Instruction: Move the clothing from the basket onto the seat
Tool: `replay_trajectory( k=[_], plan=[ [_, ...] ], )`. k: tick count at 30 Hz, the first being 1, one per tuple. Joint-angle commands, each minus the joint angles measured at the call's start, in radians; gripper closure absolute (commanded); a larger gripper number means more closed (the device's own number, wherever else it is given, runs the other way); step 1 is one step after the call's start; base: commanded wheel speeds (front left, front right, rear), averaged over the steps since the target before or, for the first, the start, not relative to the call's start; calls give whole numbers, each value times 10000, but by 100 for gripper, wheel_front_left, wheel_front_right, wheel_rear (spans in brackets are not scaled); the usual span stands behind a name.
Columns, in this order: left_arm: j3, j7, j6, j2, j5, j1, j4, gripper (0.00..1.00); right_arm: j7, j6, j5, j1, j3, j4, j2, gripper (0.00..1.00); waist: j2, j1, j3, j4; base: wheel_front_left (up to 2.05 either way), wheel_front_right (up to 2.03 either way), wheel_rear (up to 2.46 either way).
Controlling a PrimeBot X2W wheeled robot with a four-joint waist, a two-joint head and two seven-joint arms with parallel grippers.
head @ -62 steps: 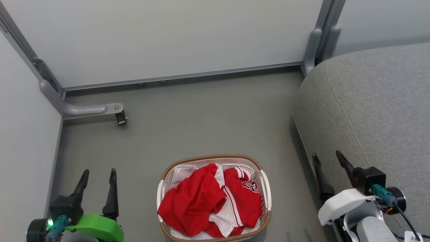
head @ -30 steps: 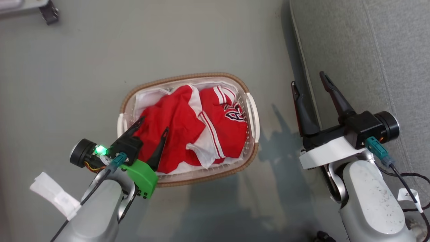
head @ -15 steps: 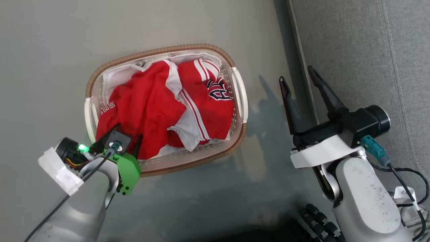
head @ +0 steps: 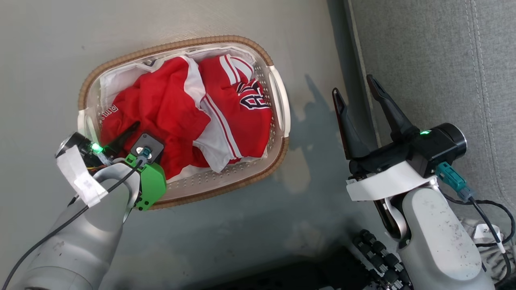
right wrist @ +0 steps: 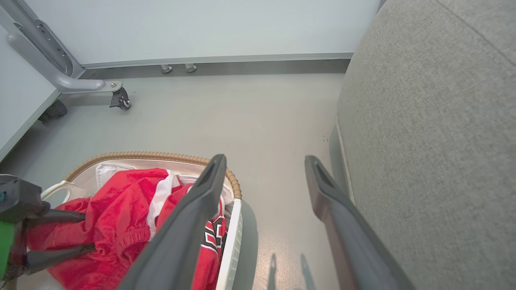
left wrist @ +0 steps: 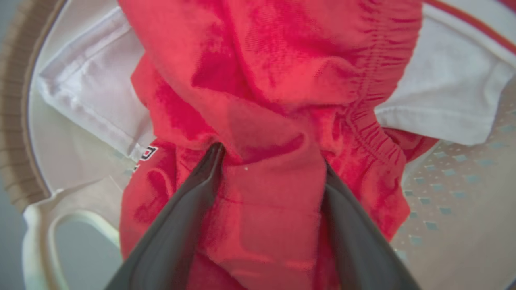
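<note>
Left pincer (left wrist: 271, 156), spread astride a fold of plain red garment (head: 161, 108) in basket (head: 225, 187); right pincer (head: 354, 85) spread, empty; probable risk: shallow pinch slips, or tangled cloth drags basket on lifting.

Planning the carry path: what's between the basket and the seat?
Bare grey floor from basket to seat in the right wrist view; in the head view the open right gripper hangs over it.

Red clothing (head: 173, 117) (white stripes), grey seat (head: 423, 48)

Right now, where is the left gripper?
The left gripper is down in the basket by its left handle, lower left in the head view, open around a fold of the plain red garment.
</note>
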Motion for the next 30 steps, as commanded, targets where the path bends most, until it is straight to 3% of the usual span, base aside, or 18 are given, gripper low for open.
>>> replay_trajectory(
  k=[1, 7, 14, 15, 16, 25, 30],
  plan=[
    [-19, -2, 72, -13, 22, -190, 73, 0, -47, -6, 95, -19, 7, -55, -29, 0, 0, -1, 93, -97, 0, 0, 0],
    [-442, 253, -114, -60, 279, -407, 565, 0, -47, -6, 283, 68, 135, -118, -31, 0, 0, -1, 173, -260, 0, 0, 0],
    [-286, 490, -435, -218, -370, -385, 755, 0, -47, -6, 401, 262, 44, -100, -31, 0, 0, -1, 123, -318, 0, 0, 0],
    [-283, 422, -457, -245, -428, -333, 754, 29, -48, -7, 434, 263, 31, -69, -32, 0, 0, -1, 81, -313, 0, 0, 0],
    [-332, 394, -486, -259, -472, -297, 761, 100, -48, -7, 449, 242, 25, -31, -31, 0, 0, -1, 30, -302, 0, 0, 0],
    [-152, 7, -536, -394, -1346, 396, 305, 100, -48, -7, 513, 54, 122, 266, -32, 0, 0, -1, -1096, -2, 0, 0, 0],
    [-39, -12, -537, -398, -2074, 1042, -1295, 100, -48, -7, 511, 27, 141, 613, -34, 0, 0, -1, -2091, 532, 0, 0, 0]
  ],
)
